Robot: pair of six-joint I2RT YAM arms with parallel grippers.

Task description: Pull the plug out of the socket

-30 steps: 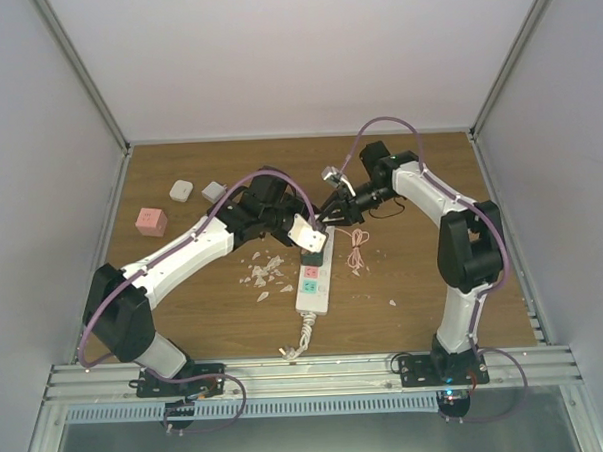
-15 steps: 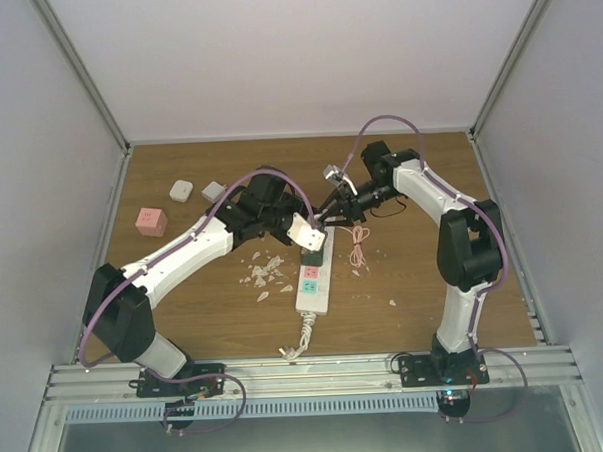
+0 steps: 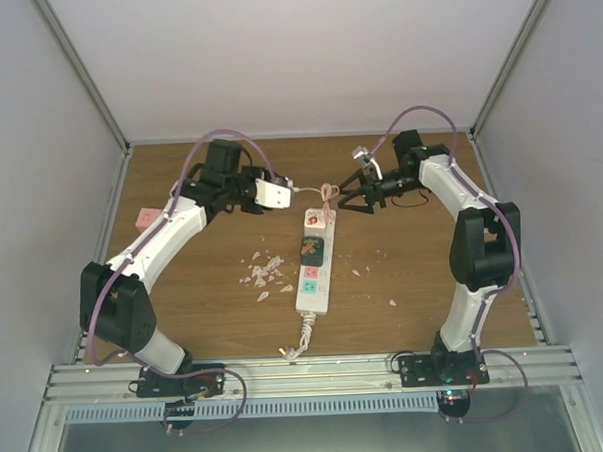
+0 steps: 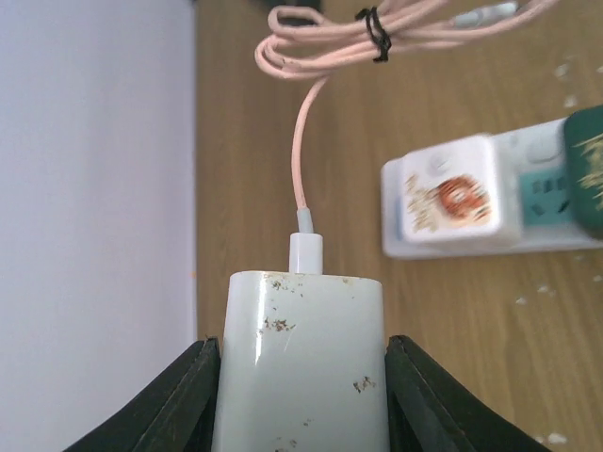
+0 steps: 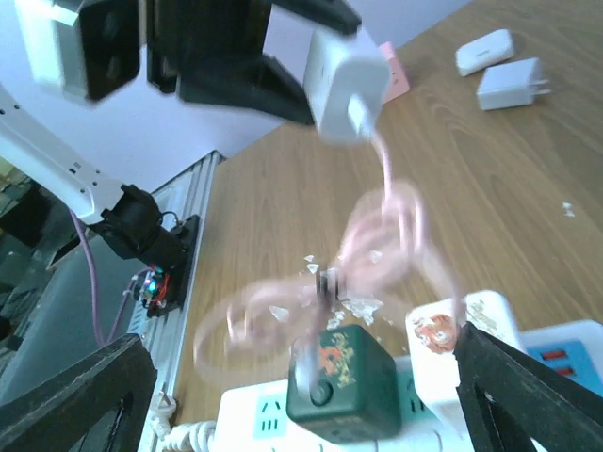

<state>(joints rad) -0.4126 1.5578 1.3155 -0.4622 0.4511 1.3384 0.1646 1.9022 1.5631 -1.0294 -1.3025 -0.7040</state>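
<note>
**Left gripper (image 4: 301, 350) clamped on the white plug (image 3: 275, 194), clear of the socket (image 3: 316, 297)**

The left gripper's 2 black fingers (image 4: 188, 400) press the 2 flanks of the white plug, a rounded block flecked with brown. It is held raised above the wooden table (image 3: 424, 271). A pink cable (image 4: 300, 151) leaves the plug's front end and runs to a coiled bundle (image 3: 327, 192) bound with a black tie (image 4: 377, 23). The bundle hangs just past the far end of the socket.

The right gripper (image 3: 350, 197) has its jaws wide apart and grips nothing. It sits just right of the bundle. In its wrist view the cable loops are blurred.

The socket lies flat in the middle of the table, running from near to far. Its short white cord (image 3: 300, 338) curls toward the near edge. The plug is apart from it, off to the left of its far end.

2 adapters sit in the socket: a white one with an orange picture (image 3: 319, 217) at the far end and a dark green one (image 3: 312, 249) next to it. Nearer, a pink outlet face (image 3: 310, 272) and a green outlet face (image 3: 309, 285) are uncovered.

White crumbs (image 3: 266, 272) lie scattered left of the socket. A pink cube (image 3: 147, 214) sits near the table's left edge, partly behind the left arm. The right wrist view shows 2 white chargers (image 5: 485, 52) near it.
</note>
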